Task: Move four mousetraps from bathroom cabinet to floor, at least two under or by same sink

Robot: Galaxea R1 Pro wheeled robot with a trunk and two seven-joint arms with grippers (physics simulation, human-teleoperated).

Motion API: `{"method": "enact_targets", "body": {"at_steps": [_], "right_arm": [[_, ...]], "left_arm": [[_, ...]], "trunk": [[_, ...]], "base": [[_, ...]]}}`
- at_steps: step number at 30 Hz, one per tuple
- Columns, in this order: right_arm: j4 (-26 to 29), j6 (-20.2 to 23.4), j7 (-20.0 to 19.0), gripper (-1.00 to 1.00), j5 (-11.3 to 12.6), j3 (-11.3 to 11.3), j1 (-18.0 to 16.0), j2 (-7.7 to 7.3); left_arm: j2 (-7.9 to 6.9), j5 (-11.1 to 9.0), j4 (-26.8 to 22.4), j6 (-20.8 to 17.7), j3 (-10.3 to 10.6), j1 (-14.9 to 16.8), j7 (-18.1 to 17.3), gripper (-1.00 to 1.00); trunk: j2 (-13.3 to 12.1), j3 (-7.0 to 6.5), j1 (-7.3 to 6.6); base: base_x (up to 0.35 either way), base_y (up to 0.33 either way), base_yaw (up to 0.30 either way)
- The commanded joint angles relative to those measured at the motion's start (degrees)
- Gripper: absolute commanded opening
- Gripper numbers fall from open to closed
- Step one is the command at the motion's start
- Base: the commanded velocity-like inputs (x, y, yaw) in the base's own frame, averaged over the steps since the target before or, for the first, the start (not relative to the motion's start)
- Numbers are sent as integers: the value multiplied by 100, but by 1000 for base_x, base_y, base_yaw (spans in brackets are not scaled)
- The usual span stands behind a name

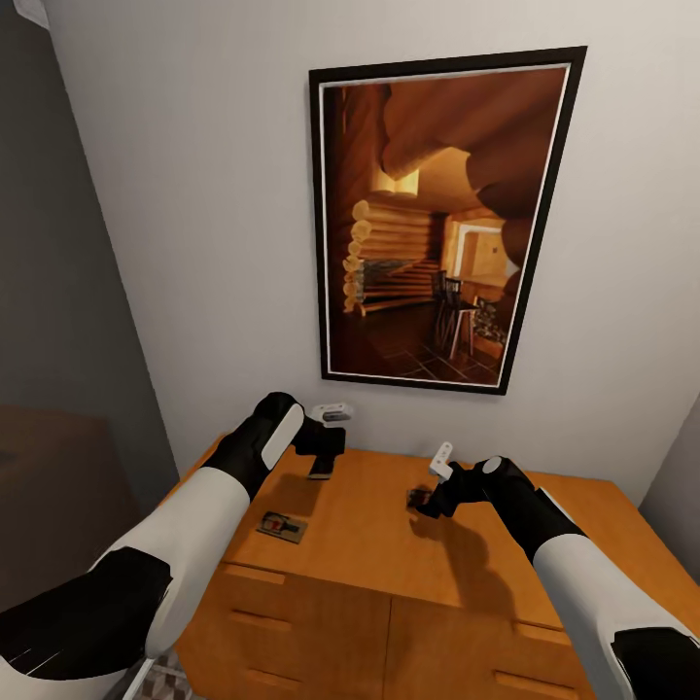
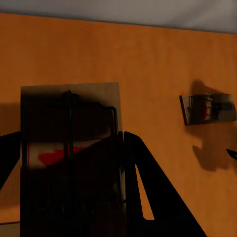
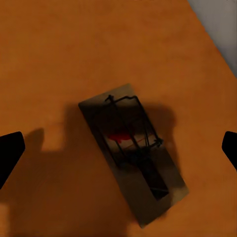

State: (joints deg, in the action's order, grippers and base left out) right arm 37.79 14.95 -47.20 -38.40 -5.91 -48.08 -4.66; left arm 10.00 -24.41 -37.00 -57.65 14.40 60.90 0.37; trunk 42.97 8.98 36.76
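Mousetraps were what we had come for, and three showed at this moment, all at the orange-brown cabinet [image 1: 369, 544] that stood against the wall under a framed picture of a log-cabin interior [image 1: 437, 219]. One mousetrap [image 1: 282, 526] lay flat near the front left of the top. A second mousetrap [image 1: 321, 468] was pinched on edge in our left gripper [image 1: 322, 465]; in the left wrist view its wooden board [image 2: 69, 158] sat between the dark fingers [image 2: 148, 197], lifted clear of the cabinet top. A third mousetrap [image 3: 132, 150] lay flat on the top directly below our right gripper [image 1: 424, 499], whose fingertips [image 3: 11, 153] stood spread wide on either side of it, not touching. We judged several risks. The left grip held the board by its thin edges, so a quick swing toward the floor could let it twist or slip out, and it might fall onto the cabinet or behind it. The right fingers straddled a trap that lay at an angle to them; closing without turning the wrist could catch only a corner and flick the board away, or press on the wire parts instead of the wood. Neither the tiled floor nor the sink could be judged from here, so a blind drop might land the traps away from the sink.
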Motion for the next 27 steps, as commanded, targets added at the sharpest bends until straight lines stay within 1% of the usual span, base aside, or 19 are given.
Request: {"method": "enact_targets", "body": {"at_steps": [1, 10, 22, 27], "right_arm": [[0, 0, 0, 100, 0, -2, 0, 0], [0, 0, 0, 100, 0, -6, 0, 0], [0, -1, 0, 100, 0, -6, 0, 0], [0, -1, 0, 100, 0, -6, 0, 0]], "left_arm": [[0, 15, -1, 0, 2, 0, -2, -100], [0, 15, -1, 0, 3, -8, -2, -100], [0, 15, -1, 0, 3, -8, 6, -100], [0, 15, -1, 0, 2, -8, 4, -100]], "trunk": [[0, 0, 0], [0, 0, 0], [0, 0, 0], [0, 0, 0]], "base": [[5, 0, 0], [143, 0, 0], [12, -2, 0], [1, -150, 0]]}}
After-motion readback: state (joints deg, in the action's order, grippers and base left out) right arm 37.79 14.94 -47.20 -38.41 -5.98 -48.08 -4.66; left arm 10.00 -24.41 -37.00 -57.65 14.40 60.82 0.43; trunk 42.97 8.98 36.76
